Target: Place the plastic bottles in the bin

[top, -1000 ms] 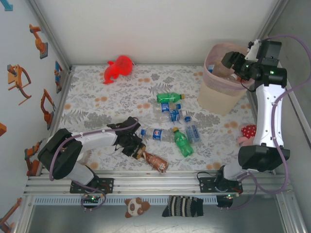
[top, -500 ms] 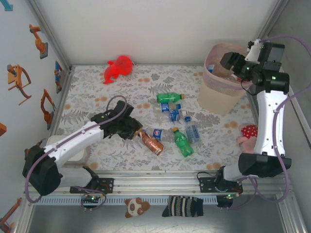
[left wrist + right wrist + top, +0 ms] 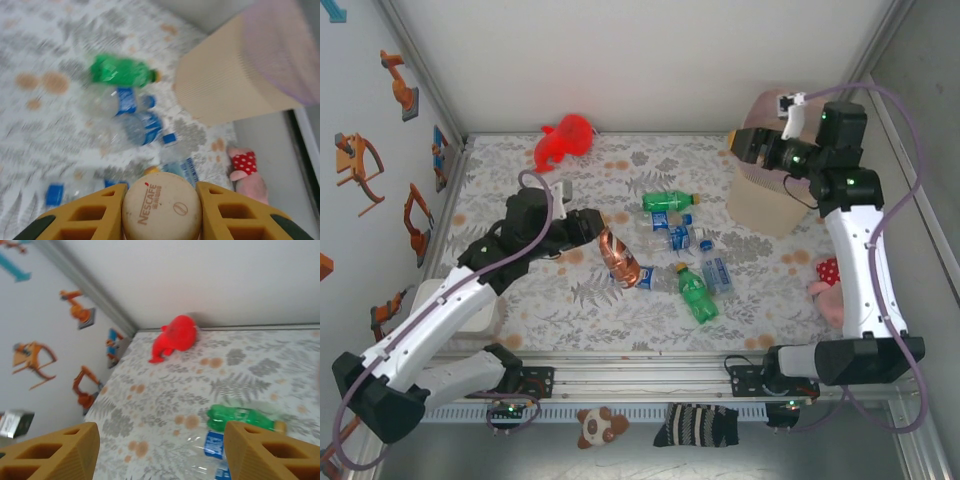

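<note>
Bottles [image 3: 697, 296] cluster mid-table [image 3: 770, 290]; bin [image 3: 770, 205] far R behind them; plush toy [image 3: 563, 140] far L by wall [image 3: 650, 60].

Bright even light, faint soft shadows, left wrist view motion-blurred, right wrist view slightly soft

Centre of mat crowded: bottles [image 3: 697, 295] lie in a loose cluster, some touching, with narrow gaps between. Left arm [image 3: 430, 322] crosses the left half on a diagonal; left gripper [image 3: 162, 212] clamps a brown bottle [image 3: 622, 262] over the cluster's left edge. Bin [image 3: 760, 205] takes the far right corner, right gripper [image 3: 748, 146] spread wide above its rim. Red toy [image 3: 563, 140] by far wall, pink toy [image 3: 828, 272] at right edge. Bare mat: far strip between red toy and bin; near strip before the cluster.
</note>
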Available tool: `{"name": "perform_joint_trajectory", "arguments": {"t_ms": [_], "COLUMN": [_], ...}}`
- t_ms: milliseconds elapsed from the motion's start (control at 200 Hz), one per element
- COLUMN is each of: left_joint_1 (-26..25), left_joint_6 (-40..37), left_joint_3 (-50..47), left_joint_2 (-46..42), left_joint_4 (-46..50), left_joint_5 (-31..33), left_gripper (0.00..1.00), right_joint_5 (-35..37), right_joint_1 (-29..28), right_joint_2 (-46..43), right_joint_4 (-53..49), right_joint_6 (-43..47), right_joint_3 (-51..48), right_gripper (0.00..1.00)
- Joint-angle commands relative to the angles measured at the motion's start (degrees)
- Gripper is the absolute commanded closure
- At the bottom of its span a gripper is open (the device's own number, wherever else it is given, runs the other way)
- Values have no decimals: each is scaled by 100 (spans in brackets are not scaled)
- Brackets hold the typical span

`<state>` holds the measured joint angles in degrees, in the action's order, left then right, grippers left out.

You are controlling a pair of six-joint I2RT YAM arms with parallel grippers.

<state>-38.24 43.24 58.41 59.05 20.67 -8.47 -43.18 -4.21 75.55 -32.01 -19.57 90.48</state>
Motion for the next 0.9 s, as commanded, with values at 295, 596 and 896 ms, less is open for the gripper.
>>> {"name": "perform_joint_trajectory", "arguments": {"t_ms": [295,596,896], "left_joint_1": [24,19,10], "left_joint_6": [-2634,-2848,-2804], "left_joint_3": [609,855,922], "left_joint_2": [-319,-290,-375], "left_joint_4": [-1834,-2379,-2772], "left_joint_5": [-1921,-3142,-3695], "left_gripper": [97,100,100], "right_joint_5": [-1437,-1405,-1621], "right_joint_1": [-1587,-2755,-3304], "right_joint_2": [-494,-584,-432], "right_joint_4": [912,410,-78], "right_joint_6": [1474,2714,3390], "right_joint_3": [-598,-745,-738], "right_gripper": [33,20,15]}}
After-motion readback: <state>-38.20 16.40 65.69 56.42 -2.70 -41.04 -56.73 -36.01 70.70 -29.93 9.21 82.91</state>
